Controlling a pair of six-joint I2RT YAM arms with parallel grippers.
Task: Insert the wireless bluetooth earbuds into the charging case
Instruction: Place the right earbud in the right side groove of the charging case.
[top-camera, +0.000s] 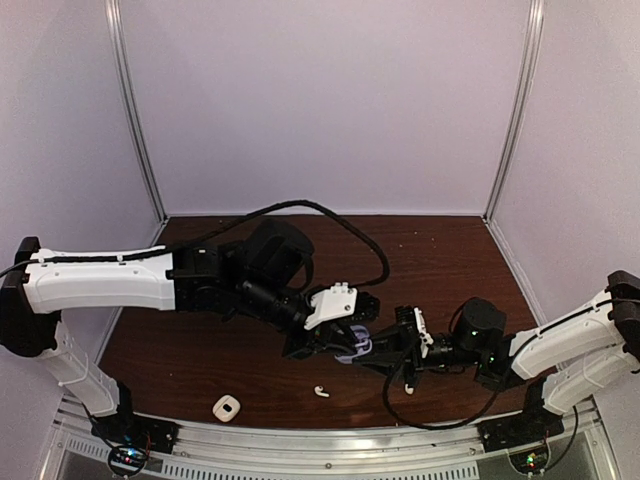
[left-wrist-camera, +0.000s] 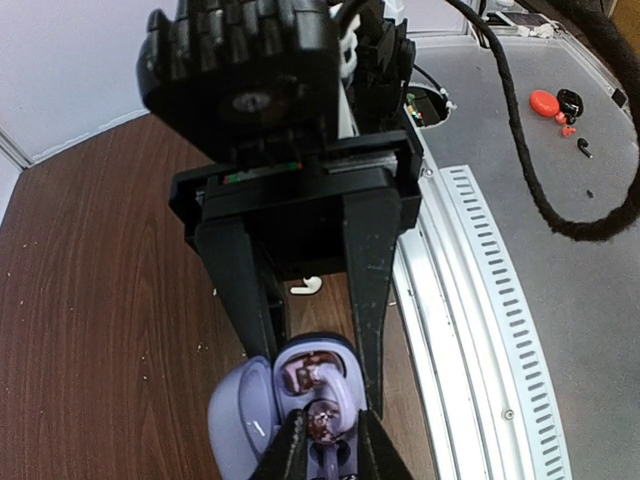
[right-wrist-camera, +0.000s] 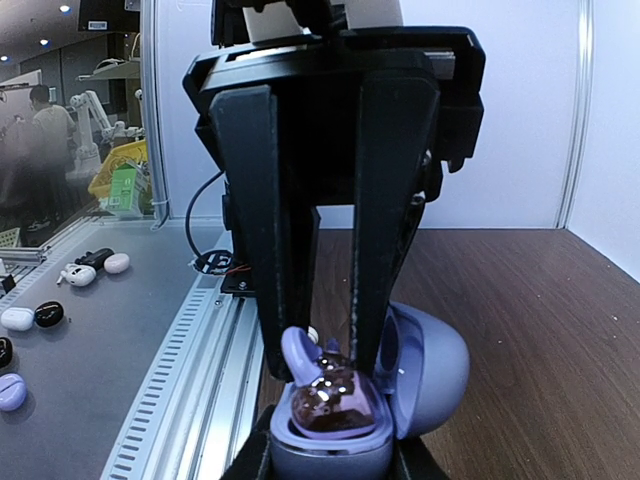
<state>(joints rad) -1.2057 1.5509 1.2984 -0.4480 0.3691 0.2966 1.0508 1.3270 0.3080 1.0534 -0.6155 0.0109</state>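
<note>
The lavender charging case (top-camera: 358, 347) (left-wrist-camera: 240, 420) (right-wrist-camera: 430, 360) is held open well above the table, its lid swung aside. My right gripper (top-camera: 375, 355) (left-wrist-camera: 322, 375) (right-wrist-camera: 330, 465) is shut on its base from both sides. From above, my left gripper (top-camera: 345, 345) (left-wrist-camera: 325, 425) (right-wrist-camera: 325, 365) reaches into the case, its narrow jaws close against a dark purple earbud (left-wrist-camera: 325, 418) (right-wrist-camera: 335, 400) that sits in a socket. A second dark purple earbud (left-wrist-camera: 303, 375) lies in the other socket. One white stemmed earbud (top-camera: 321, 391) (left-wrist-camera: 308, 287) lies loose on the wood near the front edge.
A small white case (top-camera: 227, 407) rests at the front left of the table. The slotted metal rail (left-wrist-camera: 470, 300) (right-wrist-camera: 200, 350) runs along the near edge. A black cable (top-camera: 400, 390) loops under the right wrist. Other cases (right-wrist-camera: 80, 272) lie on the grey bench beyond the rail.
</note>
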